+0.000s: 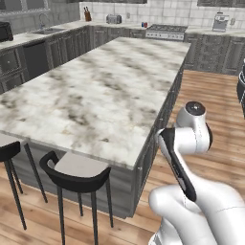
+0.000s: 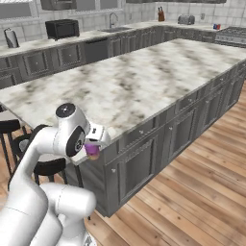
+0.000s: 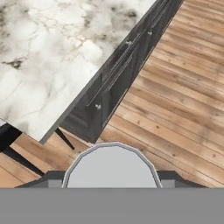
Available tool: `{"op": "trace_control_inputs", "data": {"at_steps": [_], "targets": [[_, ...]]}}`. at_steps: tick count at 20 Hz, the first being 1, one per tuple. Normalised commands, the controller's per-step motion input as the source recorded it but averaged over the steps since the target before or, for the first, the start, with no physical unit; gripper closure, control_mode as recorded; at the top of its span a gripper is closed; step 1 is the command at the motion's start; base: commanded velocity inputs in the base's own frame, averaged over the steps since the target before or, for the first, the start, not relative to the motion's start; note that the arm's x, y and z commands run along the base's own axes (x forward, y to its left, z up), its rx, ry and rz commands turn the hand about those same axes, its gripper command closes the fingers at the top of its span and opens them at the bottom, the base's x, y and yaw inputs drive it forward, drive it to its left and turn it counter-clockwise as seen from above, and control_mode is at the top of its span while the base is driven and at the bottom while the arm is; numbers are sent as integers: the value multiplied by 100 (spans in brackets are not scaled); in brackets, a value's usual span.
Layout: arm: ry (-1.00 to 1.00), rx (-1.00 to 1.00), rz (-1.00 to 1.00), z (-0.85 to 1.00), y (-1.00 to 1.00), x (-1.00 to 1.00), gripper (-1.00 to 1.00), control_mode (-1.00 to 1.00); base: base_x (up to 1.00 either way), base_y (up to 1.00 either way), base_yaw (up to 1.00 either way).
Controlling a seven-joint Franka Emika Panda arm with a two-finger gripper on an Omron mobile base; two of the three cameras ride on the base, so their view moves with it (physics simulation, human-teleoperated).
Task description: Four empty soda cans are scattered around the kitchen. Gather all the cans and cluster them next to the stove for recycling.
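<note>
- purple soda can (image 2: 92, 151) sits clamped in the end effector (image 2: 94, 144), hanging in the air just off the near corner of the island worktop (image 2: 144, 81), over the wood floor (image 2: 192, 192)
- in the hand view the can's grey top (image 3: 111, 166) is right at the bottom, a dark fingertip (image 3: 168, 177) touching it on each side; worktop corner (image 3: 52, 65) lies above-left of it, floor (image 3: 183, 87) to the right
- end effector: jaws closed on the purple can, partly apart because the can is between them
- two more small cans, one red (image 1: 143, 24) and one blue (image 1: 146, 25), stand touching or nearly so on the far back worktop (image 1: 119, 25), just beside the left edge of the stove (image 1: 165, 31)
- same pair seen in the right base view at the far right (image 2: 216, 27), just left of the stove (image 2: 233, 33)
- arm: white links folded low beside the island's near right corner; wrist joint (image 1: 195, 110) near the island's side panel
- island worktop is marble with dark cabinet fronts (image 2: 144, 158) below its edge
- two black bar stools (image 1: 79, 177) tucked under the island's near edge
- back worktop: toaster (image 1: 114, 19) and knife block (image 1: 87, 14) left of the stove, sink with tap (image 1: 48, 28) along the left run
- black microwave (image 2: 62, 29) on the left worktop, past the sink (image 2: 114, 26)
</note>
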Motion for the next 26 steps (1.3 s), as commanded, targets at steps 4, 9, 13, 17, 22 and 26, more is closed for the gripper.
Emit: {"op": "trace_control_inputs", "data": {"at_steps": [4,9,13,17,22,26], "targets": [[1,0,-2,14,-20,-41,100,100,-15,-8,-1],[0,0,0,0,0,0,100,100,-46,-57,-22],[0,0,0,0,0,0,100,100,-3,-40,-46],[0,0,0,0,0,0,100,100,28,-9,-48],[0,0,0,0,0,0,100,100,70,0,-43],[0,0,0,0,0,0,100,100,100,17,-30]]}}
